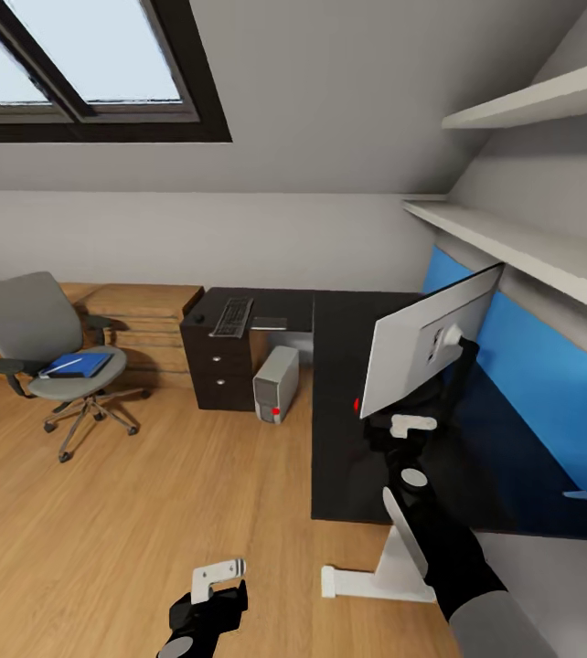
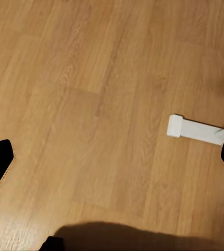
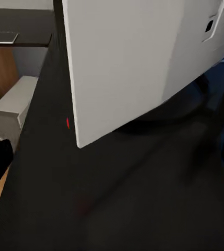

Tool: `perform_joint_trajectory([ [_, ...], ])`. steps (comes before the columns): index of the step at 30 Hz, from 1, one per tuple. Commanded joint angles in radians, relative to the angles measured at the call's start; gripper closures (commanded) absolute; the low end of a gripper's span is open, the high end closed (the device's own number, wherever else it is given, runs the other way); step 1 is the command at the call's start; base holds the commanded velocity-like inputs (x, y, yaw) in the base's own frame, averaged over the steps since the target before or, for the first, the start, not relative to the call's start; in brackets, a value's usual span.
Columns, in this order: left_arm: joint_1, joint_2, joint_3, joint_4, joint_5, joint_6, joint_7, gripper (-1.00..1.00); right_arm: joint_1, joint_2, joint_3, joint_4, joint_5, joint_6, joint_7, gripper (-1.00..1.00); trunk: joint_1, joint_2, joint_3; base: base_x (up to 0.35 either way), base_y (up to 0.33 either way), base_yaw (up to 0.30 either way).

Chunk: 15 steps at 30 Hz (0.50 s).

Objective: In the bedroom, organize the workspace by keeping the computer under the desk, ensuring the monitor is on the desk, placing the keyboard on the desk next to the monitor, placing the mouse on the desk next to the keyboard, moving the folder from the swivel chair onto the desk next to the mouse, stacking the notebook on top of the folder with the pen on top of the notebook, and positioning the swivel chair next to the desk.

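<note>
The left tool [image 1: 209, 585] hangs low over the wood floor [image 1: 147, 493], fingers spread wide; the right tool [image 1: 412, 423] reaches over the black counter [image 1: 348, 457] beside the tilted monitor [image 1: 426, 352], its opening hidden, so I cannot tell; farther off, the computer [image 1: 275, 384] stands under the counter, the keyboard [image 1: 232, 316] lies on it; far left, the folder [image 1: 79, 366] rests on the swivel chair [image 1: 47, 352].

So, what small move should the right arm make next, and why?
Probably ease the right pincer forward toward the monitor's stand. The monitor is on the desk but leans and shows its grey back to the room, so it likely needs turning, and the pincer seems just short of it.
</note>
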Motion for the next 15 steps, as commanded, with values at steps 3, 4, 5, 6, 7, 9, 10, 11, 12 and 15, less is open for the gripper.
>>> perform_joint_trajectory([
  [3, 0.000, 0.000, -0.001, -0.002, 0.009, 0.002, 0.008, -1.00, -0.001, -0.001, 0.003, -0.002, -0.010, 0.003, -0.008, -1.00, 0.001, -0.002, -0.002, 0.220, 0.280, 0.000],
  [4, 0.000, 0.000, 0.000, -0.002, 0.009, 0.002, 0.008, -1.00, -0.001, -0.001, 0.003, -0.003, -0.009, 0.003, -0.008, -1.00, 0.001, -0.002, -0.002, 0.222, 0.278, 0.000],
  [5, 0.000, 0.000, -0.001, -0.002, 0.009, 0.002, 0.008, -1.00, -0.001, -0.001, 0.003, -0.003, -0.009, 0.003, -0.008, -1.00, 0.001, -0.002, -0.002, 0.222, 0.278, 0.000],
  [6, 0.000, 0.000, 0.000, -0.002, 0.009, 0.002, 0.008, -1.00, 0.000, -0.002, 0.002, -0.013, -0.008, 0.002, -0.018, -1.00, 0.001, -0.002, -0.002, 0.094, 0.097, 0.000],
  [7, 0.000, 0.000, 0.001, -0.002, 0.009, 0.002, 0.008, -1.00, 0.000, -0.002, 0.002, -0.016, -0.008, 0.002, -0.026, -1.00, 0.001, -0.002, -0.002, 0.060, 0.062, 0.000],
  [9, 0.000, 0.000, 0.001, -0.002, 0.008, 0.002, 0.008, -1.00, 0.000, -0.002, 0.002, -0.019, -0.008, -0.001, -0.037, -1.00, 0.001, -0.002, -0.002, 0.043, 0.045, 0.000],
  [10, 0.000, 0.000, 0.002, -0.002, 0.008, 0.002, 0.008, -1.00, 0.006, -0.001, 0.005, -0.024, -0.005, -0.046, -0.115, -1.00, 0.001, -0.002, -0.002, 0.006, 0.007, 0.000],
  [11, 0.000, 0.000, 0.001, -0.002, 0.008, 0.001, 0.008, -1.00, 0.009, -0.001, 0.007, -0.024, 0.002, -0.060, -0.141, -1.00, 0.001, -0.002, -0.002, 0.004, 0.004, 0.000],
  [12, 0.000, 0.000, 0.001, -0.002, 0.008, 0.001, 0.009, -1.00, 0.010, -0.001, 0.010, -0.024, 0.009, -0.067, -0.153, -1.00, 0.001, -0.002, -0.002, 0.003, 0.003, 0.000],
  [15, 0.000, 0.000, 0.001, -0.003, 0.008, 0.001, 0.008, -1.00, 0.014, -0.001, 0.022, -0.024, 0.048, -0.090, -0.202, -1.00, 0.001, -0.002, -0.002, 0.004, 0.002, 0.000],
])
